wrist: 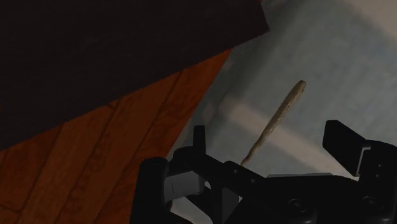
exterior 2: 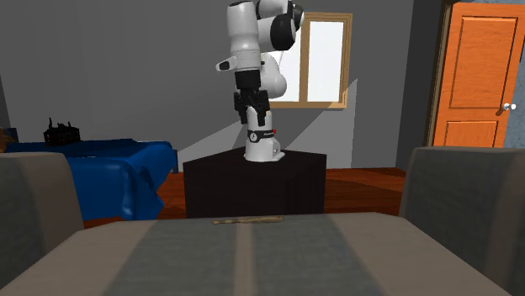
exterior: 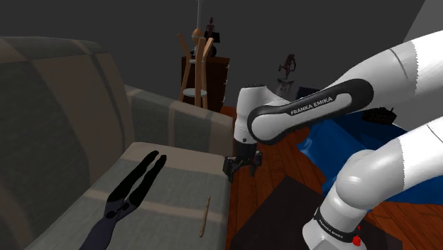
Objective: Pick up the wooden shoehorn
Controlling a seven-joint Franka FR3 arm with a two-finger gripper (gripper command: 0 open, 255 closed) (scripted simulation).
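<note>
The slim tan shoehorn (exterior: 205, 216) lies flat on the sofa (exterior: 170, 186) seat, close to the seat's front edge. The tool (exterior: 242, 169) hangs just off that edge, fingers spread and empty, probably readied to pinch its narrow width.

Slim shoehorn (exterior 2: 248, 220) on striped sofa (exterior 2: 168, 261)

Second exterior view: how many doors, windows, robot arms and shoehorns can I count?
door: 1
window: 1
robot arm: 1
shoehorn: 1
Total: 4
</note>
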